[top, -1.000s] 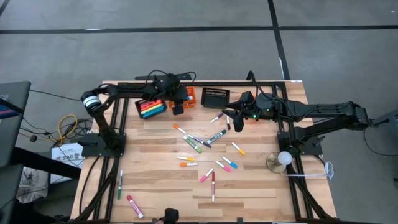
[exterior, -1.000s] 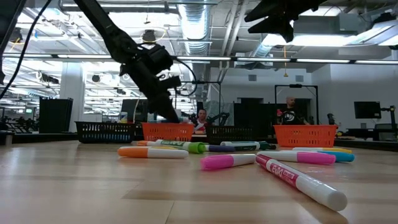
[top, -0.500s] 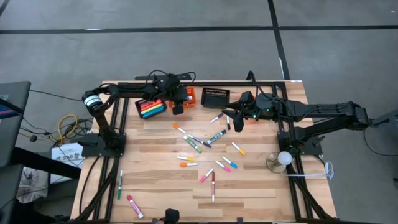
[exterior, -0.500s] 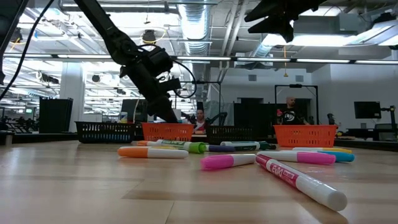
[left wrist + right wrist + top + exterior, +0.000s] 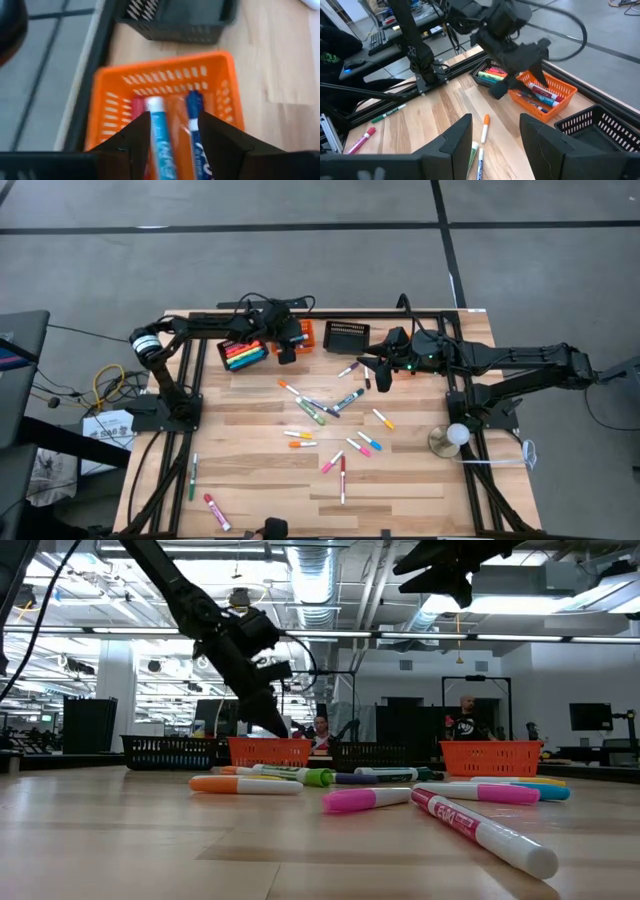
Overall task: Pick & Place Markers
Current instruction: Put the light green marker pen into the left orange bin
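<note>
Left claw open over orange basket — black baskets flanking.

- The bench is pale wood in plank stripes, framed by black rails.
- Two baskets are orange with a slotted pattern; two others are black.
- The markers have mostly white barrels, with caps in pink, green, orange and blue (one barrel is red).
- In one orange basket lies a marker with a blue-printed barrel and white end.
- Both arms are dark; the left gripper is black.
</note>
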`<state>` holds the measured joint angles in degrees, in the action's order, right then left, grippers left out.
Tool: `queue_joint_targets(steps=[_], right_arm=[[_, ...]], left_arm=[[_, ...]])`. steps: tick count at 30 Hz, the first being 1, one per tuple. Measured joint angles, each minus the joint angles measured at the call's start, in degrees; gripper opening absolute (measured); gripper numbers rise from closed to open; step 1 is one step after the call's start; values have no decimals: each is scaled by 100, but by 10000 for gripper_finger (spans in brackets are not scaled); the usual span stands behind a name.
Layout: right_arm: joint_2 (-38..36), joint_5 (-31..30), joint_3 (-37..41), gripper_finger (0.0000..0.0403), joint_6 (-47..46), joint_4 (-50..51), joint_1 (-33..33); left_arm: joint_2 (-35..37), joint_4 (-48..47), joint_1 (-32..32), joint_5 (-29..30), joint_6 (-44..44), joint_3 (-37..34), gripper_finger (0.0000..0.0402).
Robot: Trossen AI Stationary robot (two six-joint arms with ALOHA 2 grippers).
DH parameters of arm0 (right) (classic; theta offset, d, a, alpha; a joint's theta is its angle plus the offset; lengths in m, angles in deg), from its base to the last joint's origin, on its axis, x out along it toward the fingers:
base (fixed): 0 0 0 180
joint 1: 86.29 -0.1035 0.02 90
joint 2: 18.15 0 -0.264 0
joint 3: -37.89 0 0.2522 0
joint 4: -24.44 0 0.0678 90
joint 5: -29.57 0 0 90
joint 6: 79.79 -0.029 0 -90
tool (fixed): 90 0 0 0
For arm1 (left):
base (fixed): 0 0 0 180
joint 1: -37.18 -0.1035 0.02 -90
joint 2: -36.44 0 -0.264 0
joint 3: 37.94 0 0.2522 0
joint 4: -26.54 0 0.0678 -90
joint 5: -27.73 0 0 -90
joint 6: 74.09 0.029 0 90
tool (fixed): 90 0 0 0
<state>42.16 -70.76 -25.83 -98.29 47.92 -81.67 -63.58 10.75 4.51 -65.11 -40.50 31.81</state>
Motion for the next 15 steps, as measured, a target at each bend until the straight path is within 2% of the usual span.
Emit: queue_joint_targets(steps=[4, 8, 12, 15], right_arm=[[0, 5, 0, 156, 1, 1, 0], [0, 5, 0, 156, 10, 2, 0], [0, 3, 0, 156, 45, 2, 0], [0, 2, 0, 156, 48, 3, 0]], left_arm=[[498, 4, 190, -51, -95, 0, 168], [1148, -8, 642, -681, -578, -3, 160], [1662, -57, 1408, -899, -562, -197, 153], [1885, -58, 2072, -791, -480, -443, 155]])
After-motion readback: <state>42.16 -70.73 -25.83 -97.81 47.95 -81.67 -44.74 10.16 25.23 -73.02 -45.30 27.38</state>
